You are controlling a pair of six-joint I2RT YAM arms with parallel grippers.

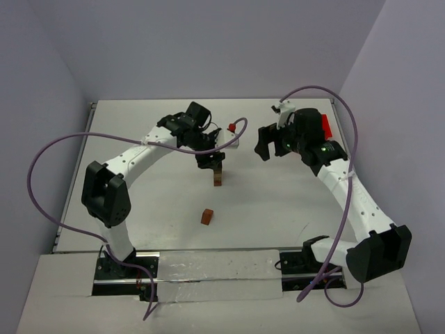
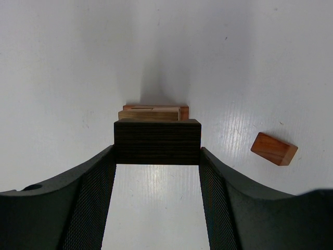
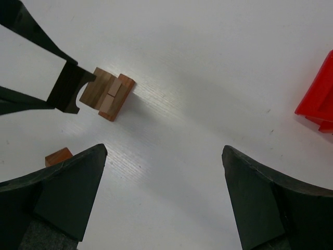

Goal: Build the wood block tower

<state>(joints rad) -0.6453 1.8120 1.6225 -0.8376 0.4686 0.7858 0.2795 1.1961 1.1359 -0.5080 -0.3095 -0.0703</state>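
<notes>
The left gripper (image 2: 157, 153) pinched a dark block (image 2: 157, 136) above the tan-and-red tower (image 1: 217, 175). A reddish block (image 1: 207, 217) lay at its six o'clock. The right gripper (image 3: 162, 166) gaped wide.

light: bright, even | shadows: soft, faint | glare: mild on table (image 2: 260, 62) | focus: sharp
</notes>
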